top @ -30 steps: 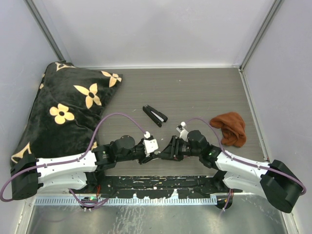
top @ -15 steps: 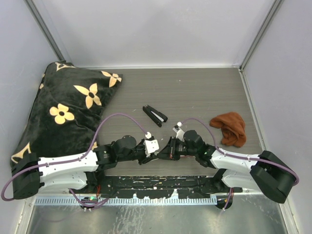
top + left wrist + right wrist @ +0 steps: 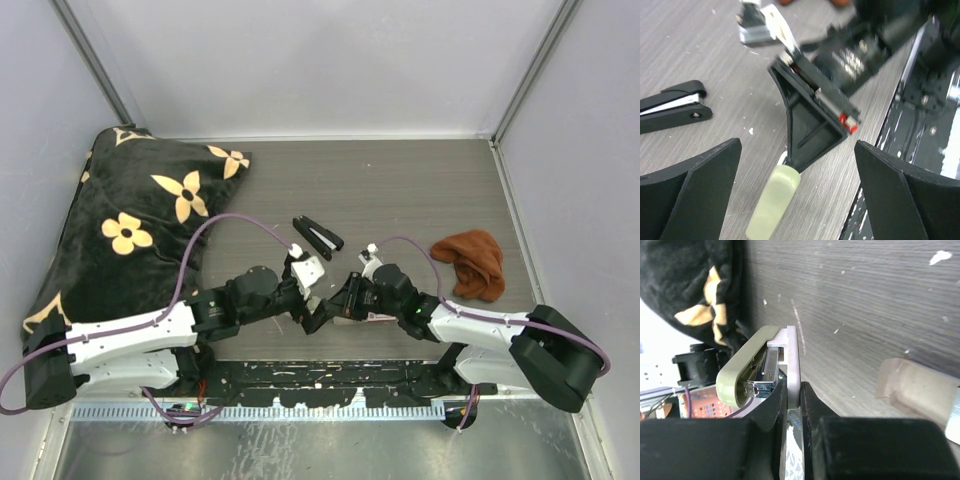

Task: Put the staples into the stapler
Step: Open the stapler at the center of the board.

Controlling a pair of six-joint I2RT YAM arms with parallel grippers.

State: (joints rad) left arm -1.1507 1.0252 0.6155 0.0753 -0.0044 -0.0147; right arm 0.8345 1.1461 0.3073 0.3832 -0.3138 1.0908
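One stapler (image 3: pixel 740 375): 6 o'clock side of tabletop (image 3: pixel 880 300), lid up.
Right tool (image 3: pixel 794 395): clamped on its base.
Left tool (image 3: pixel 797 147): wide, empty, at its 9 o'clock.
Staples: none visible; find them, hold channel steady.
Black stapler (image 3: pixel 318 237): 12 o'clock.

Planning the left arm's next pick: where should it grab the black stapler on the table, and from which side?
Probably at mid-length, pinching across its narrow width from straight above. The black stapler lies on the table, long and thin, with both long sides clear. The left gripper is open.
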